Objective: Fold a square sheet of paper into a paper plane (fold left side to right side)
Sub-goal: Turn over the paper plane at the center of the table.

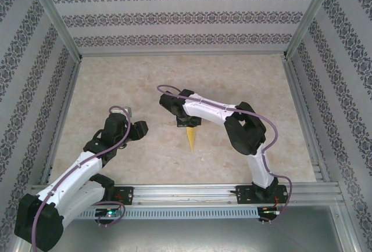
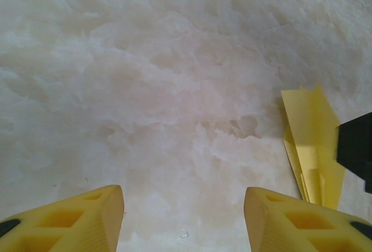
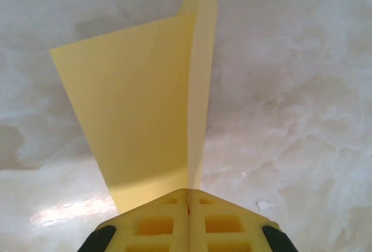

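Right gripper (image 3: pixel 188 197): jaws pressed together, pinching the plane (image 3: pixel 145 107) along its centre crease. Seen from the right wrist: crease running straight into the seam between the two yellow pads (image 3: pixel 157 223), one wide flap spread to the left of it, one narrow flap standing just to the right.

From above: plane (image 1: pixel 191 137) near the middle of the table (image 1: pixel 232 83), gripped about midway along its length by the right gripper (image 1: pixel 187 123), with the pointed tip sticking out toward the arm bases. Cannot tell whether the tip touches the table.

Left gripper (image 2: pixel 183 205): jaws spread, with bare table between them. Plane (image 2: pixel 311 141) lying outside the jaws, to the right of the right finger (image 2: pixel 290 220) and not touching it. From above, left gripper (image 1: pixel 138 129) near the plane, on its left.
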Motion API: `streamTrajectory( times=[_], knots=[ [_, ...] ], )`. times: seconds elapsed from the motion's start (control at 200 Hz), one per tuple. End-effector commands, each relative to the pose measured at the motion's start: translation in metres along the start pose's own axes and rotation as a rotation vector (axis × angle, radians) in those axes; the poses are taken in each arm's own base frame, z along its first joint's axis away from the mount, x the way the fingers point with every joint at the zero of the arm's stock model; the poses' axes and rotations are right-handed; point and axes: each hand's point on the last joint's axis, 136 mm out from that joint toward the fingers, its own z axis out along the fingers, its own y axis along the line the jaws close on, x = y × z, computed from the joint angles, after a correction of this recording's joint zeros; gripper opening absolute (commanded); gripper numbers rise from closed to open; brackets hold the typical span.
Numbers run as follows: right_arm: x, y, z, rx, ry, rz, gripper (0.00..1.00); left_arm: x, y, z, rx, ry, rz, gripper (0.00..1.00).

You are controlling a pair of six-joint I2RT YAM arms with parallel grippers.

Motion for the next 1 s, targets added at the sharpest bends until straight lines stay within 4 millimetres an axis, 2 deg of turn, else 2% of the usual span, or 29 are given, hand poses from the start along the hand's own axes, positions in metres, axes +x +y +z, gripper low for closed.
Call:
streamTrajectory(
  times=[0.0, 0.21, 0.34, 0.45, 0.72, 0.854, 0.994],
  knots=[
    [-0.002, -0.012, -0.027, -0.019, -0.052, -0.005, 0.0, -0.01, -0.004, -0.006, 0.011, -0.006, 0.004, 0.58],
    [-0.011, -0.019, -0.064, -0.152, -0.147, -0.006, 0.0, -0.024, -0.016, -0.016, 0.061, -0.041, -0.024, 0.61],
    [-0.019, -0.018, -0.091, -0.336, -0.238, -0.015, 0.0, -0.035, -0.024, -0.027, 0.096, -0.081, -0.032, 0.61],
    [-0.024, -0.02, -0.106, -0.514, -0.285, -0.018, 0.0, -0.042, -0.029, -0.034, 0.123, -0.113, -0.045, 0.62],
    [-0.027, -0.022, -0.12, -1.041, -0.296, 0.027, 0.0, -0.049, -0.043, -0.037, 0.202, -0.13, -0.087, 0.62],
    [-0.022, -0.02, -0.113, -1.196, -0.262, 0.04, 0.0, -0.049, -0.05, -0.033, 0.243, -0.115, -0.105, 0.62],
    [-0.02, -0.012, -0.096, -1.269, -0.231, 0.077, 0.0, -0.047, -0.058, -0.024, 0.283, -0.08, -0.12, 0.61]
  ],
)
